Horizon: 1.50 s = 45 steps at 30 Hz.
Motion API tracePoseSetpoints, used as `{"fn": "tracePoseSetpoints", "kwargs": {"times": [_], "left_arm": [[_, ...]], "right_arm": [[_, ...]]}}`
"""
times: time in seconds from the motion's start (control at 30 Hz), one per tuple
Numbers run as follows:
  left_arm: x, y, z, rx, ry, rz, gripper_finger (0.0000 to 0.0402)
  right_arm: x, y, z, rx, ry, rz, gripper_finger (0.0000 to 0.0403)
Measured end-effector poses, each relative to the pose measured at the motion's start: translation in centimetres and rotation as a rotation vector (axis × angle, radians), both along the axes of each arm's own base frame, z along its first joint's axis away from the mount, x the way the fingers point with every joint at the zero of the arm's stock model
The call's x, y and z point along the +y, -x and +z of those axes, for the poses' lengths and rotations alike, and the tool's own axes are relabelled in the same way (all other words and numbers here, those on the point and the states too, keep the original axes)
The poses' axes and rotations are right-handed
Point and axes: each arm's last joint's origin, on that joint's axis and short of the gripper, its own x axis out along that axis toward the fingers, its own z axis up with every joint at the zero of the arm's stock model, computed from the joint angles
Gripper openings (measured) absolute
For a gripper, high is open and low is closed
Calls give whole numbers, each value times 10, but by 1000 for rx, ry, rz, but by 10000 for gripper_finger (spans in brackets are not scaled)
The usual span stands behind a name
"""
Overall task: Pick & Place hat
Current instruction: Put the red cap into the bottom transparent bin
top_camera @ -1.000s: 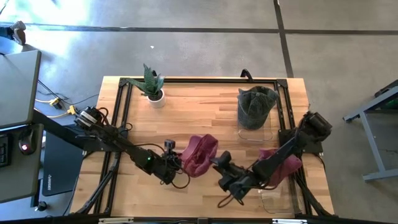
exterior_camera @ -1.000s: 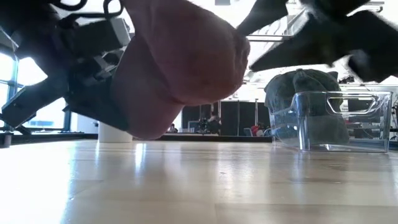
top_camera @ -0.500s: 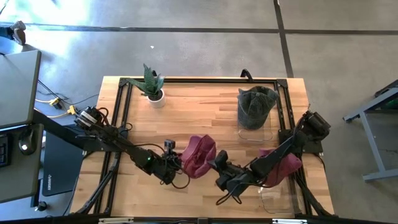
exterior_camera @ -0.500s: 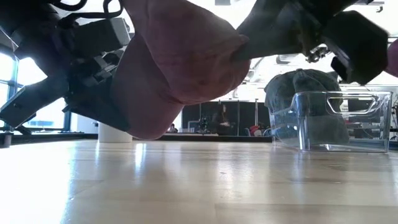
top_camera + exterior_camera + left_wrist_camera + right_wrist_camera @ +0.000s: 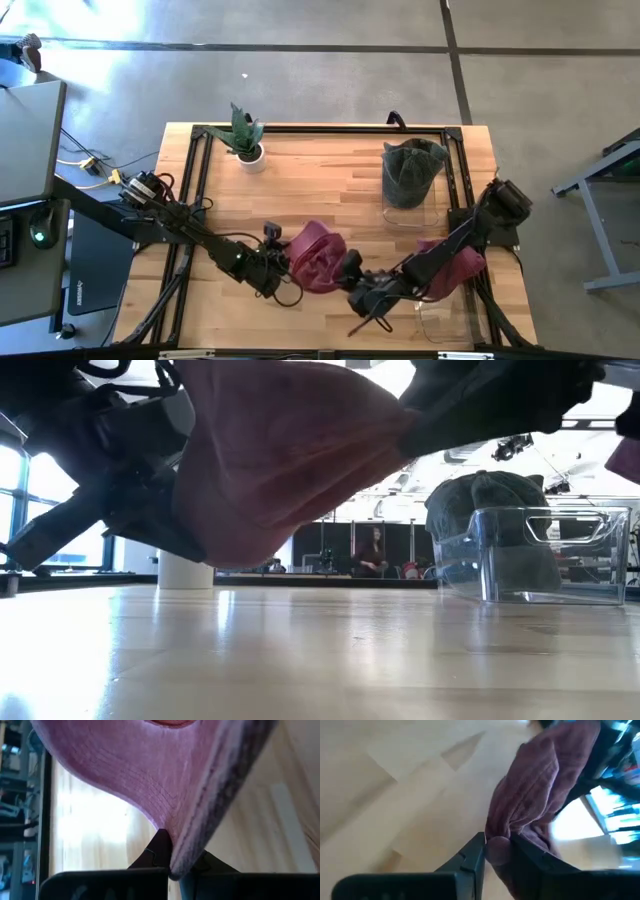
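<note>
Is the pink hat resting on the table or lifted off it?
Lifted: the low view shows the pink hat clear of the table, pinched by the left hand and right hand.

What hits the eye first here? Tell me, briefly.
A maroon hat held up off the table near its front edge, pinched from both sides: the left gripper shut on one edge, the right gripper clamped on the other. Behind, a dark green hat fills a clear bin.

Matt ribbed cloth hat (image 5: pixel 312 256); glossy wood table (image 5: pixel 320 170); seemingly clear plastic bin (image 5: pixel 545 555).
</note>
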Motion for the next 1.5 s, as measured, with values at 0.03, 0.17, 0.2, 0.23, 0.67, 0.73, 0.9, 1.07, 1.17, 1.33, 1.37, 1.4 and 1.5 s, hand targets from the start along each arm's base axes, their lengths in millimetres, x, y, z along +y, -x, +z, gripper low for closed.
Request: {"fn": "tracePoseSetpoints", "kwargs": {"times": [0.03, 0.17, 0.2, 0.23, 0.67, 0.73, 0.9, 1.07, 1.17, 1.33, 1.37, 1.4, 1.5], "left_arm": [[0, 0, 0, 12, -1, -17, 1], [-2, -1, -2, 51, 28, -75, 10], [-2, -1, -2, 60, 32, -88, 16], [-3, -1, -2, 69, 36, -97, 24], [-15, -14, 12, 63, 233, -155, 219], [-18, -17, 23, 84, 242, -130, 230], [-18, -11, 43, 184, 215, -15, 236], [-12, 3, 43, 202, 121, 125, 236], [-10, 7, 40, 181, 93, 160, 236], [-9, 8, 34, 170, 95, 168, 237], [-8, 8, 33, 169, 92, 169, 237], [-8, 8, 33, 168, 90, 171, 237], [-9, 8, 33, 163, 98, 176, 237]], "right_arm": [[-2, -2, 0, 14, -47, -4, 73], [-11, -8, -1, 39, -120, -16, 56], [-12, -9, 0, 42, -121, -18, 55], [-12, -11, 2, 46, -122, -22, 55], [-34, -28, 39, -25, -54, -374, 55], [-37, -27, 46, -23, -19, -408, 55], [-37, -16, 85, 2, -51, -366, 55], [-41, 8, 134, 137, -211, -272, 55], [-52, 28, 170, 164, -304, -285, 55], [-71, 69, 230, 137, -493, -371, 55], [-75, 79, 239, 150, -553, -389, 55], [-78, 88, 246, 171, -611, -415, 55], [-83, 113, 256, 231, -733, -504, 55]]}}
